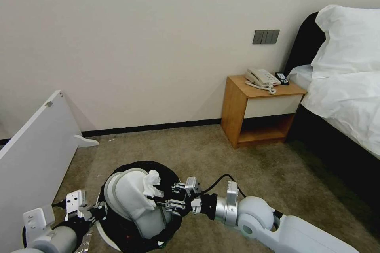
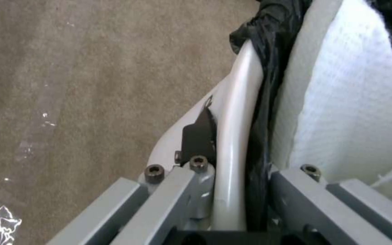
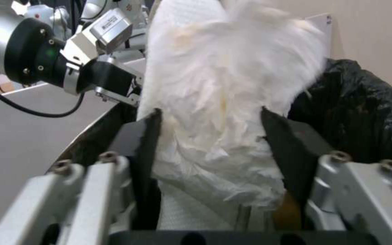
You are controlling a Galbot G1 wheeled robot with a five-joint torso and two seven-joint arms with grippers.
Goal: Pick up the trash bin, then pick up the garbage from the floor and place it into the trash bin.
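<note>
Right gripper (image 3: pixel 207 136) around tissue (image 3: pixel 223 102), seemingly.

Setting I am working in: hotel-style bedroom. Evidence: bed (image 1: pixel 348 99) with white linen and pillow (image 1: pixel 352 39) against dark headboard (image 1: pixel 304 43); wooden nightstand (image 1: pixel 257 110) carrying corded telephone (image 1: pixel 261 77) and remote (image 1: pixel 282 78); switch panel (image 1: pixel 266 36) on plain cream wall (image 1: pixel 138 47); beige carpet (image 1: pixel 237 162) wall to wall.

Slippers (image 1: pixel 132 193) in trash bin (image 1: pixel 118 233), nightstand (image 1: pixel 259 108) far right.
</note>
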